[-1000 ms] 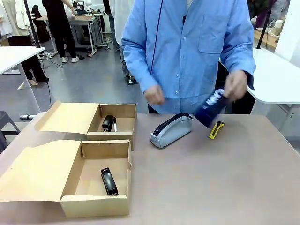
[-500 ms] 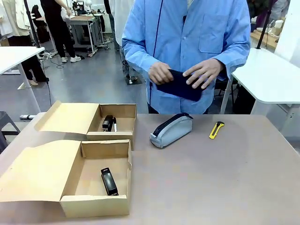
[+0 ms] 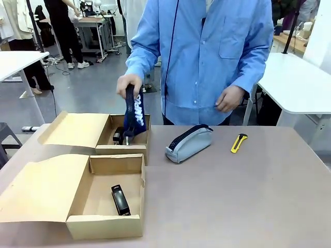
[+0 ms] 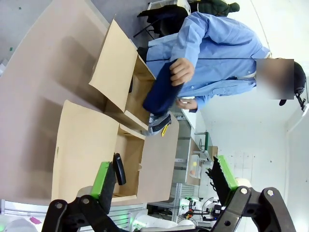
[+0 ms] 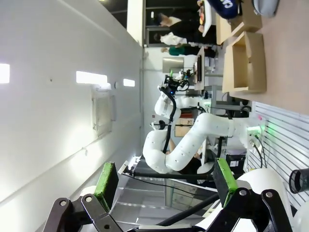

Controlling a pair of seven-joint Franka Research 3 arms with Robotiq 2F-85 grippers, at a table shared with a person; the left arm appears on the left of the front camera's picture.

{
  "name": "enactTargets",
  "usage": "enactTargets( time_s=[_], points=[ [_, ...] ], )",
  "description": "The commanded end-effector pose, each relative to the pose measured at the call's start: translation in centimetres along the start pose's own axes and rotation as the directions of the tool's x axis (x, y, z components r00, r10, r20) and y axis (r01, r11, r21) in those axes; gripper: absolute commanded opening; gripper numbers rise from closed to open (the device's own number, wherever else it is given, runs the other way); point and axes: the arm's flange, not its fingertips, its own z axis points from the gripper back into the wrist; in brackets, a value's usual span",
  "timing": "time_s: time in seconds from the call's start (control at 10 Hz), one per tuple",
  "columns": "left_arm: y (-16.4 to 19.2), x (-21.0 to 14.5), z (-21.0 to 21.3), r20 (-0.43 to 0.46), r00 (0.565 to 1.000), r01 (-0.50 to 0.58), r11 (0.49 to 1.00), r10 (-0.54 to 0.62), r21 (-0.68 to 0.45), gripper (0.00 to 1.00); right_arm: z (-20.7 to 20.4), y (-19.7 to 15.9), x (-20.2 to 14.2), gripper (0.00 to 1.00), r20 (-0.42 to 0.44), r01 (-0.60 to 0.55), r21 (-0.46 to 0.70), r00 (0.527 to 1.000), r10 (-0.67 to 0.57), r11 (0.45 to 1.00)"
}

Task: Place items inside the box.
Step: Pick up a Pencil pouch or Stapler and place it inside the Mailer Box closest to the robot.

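A person's hand (image 3: 128,83) holds the navy pouch (image 3: 133,113) with white lettering upright, its lower end dipping into the far cardboard box (image 3: 138,122). That box holds a black stapler (image 3: 119,136). The near box (image 3: 105,226) holds another black stapler (image 3: 120,200). The grey zippered pencil pouch (image 3: 189,143) lies on the table mid-way. From high above, the left wrist view shows the navy pouch (image 4: 158,92) and near-box stapler (image 4: 119,169) beyond my open left gripper (image 4: 163,176). My right gripper (image 5: 165,178) is open and empty, turned away from the table.
A yellow utility knife (image 3: 238,143) lies right of the grey pouch. Both box lids (image 3: 41,188) lie open to the left. The person's other hand (image 3: 228,99) hangs at the far table edge. My left arm (image 5: 193,140) shows in the right wrist view.
The person took the navy pouch from the right of the table, passed it between hands, and swung it left over the far box. Neither gripper changed.
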Motion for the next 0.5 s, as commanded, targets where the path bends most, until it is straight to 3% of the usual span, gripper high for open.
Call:
enactTargets(
  time_s=[0.0, 0.3, 0.4],
  points=[
    [0.0, -0.2, 0.0, 0.004, 1.0, 0.013, 1.0, -0.013, -0.017, 1.0, 0.4, 0.5, -1.1, 1.0, 0.001, 0.001, 0.007, 1.0, -0.001, 1.0],
    [0.0, -0.2, 0.0, 0.004, 1.0, 0.013, 1.0, -0.013, -0.017, 1.0, 0.0, 0.1, -0.1, 1.0, 0.002, -0.008, 0.0, 1.0, 0.008, 1.0],
    [0.0, -0.2, 0.0, 0.004, 1.0, 0.013, 1.0, -0.013, -0.017, 1.0, -4.5, 0.5, 1.8, 1.0, -0.178, -0.155, -0.221, 0.977, 0.117, 0.963]
  ],
)
